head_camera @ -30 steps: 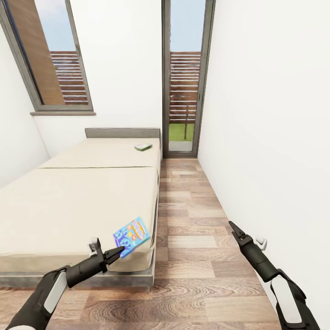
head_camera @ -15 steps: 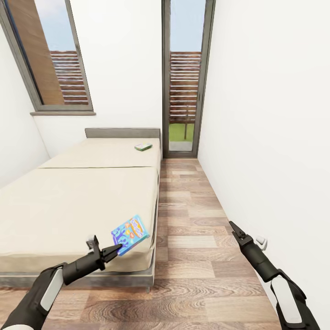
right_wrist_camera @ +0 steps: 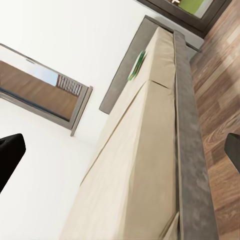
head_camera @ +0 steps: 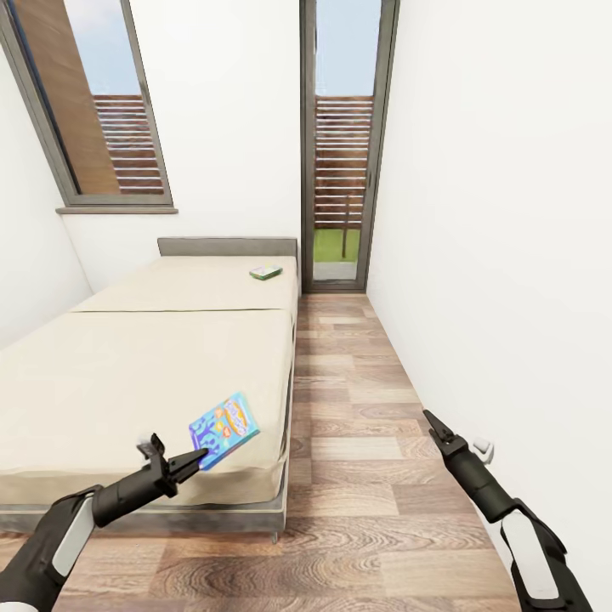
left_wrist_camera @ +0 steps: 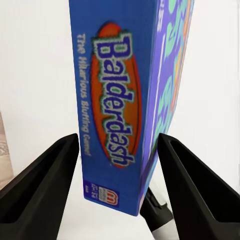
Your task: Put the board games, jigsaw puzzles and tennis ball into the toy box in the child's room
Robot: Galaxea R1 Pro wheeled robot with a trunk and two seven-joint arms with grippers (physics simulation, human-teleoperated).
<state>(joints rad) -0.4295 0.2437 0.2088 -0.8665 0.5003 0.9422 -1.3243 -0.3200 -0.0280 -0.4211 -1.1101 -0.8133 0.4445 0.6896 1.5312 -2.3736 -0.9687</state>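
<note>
At lower left of the head view, the left gripper (head_camera: 197, 459) is clamped on the blue board game (head_camera: 223, 429), above the bed (head_camera: 127, 382)
Green board game (head_camera: 266, 272) lies mid-frame near the headboard; right gripper (head_camera: 428, 418), lower right, fingers apart

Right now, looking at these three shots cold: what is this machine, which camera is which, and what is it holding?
It is a simulated wheeled robot with two arms, each ending in a two-finger gripper.

The wide picture comes from its head camera, looking down over both arms at a bed beside a wood floor. The other two pictures come from cameras on the wrists, looking along the fingers.

The left gripper holds a blue board game box lifted above the bed's near corner; the left wrist camera reads "Balderdash" on that box, between the fingers.

The right gripper is open and empty above the floor.

A second, green box lies near the headboard.
</note>
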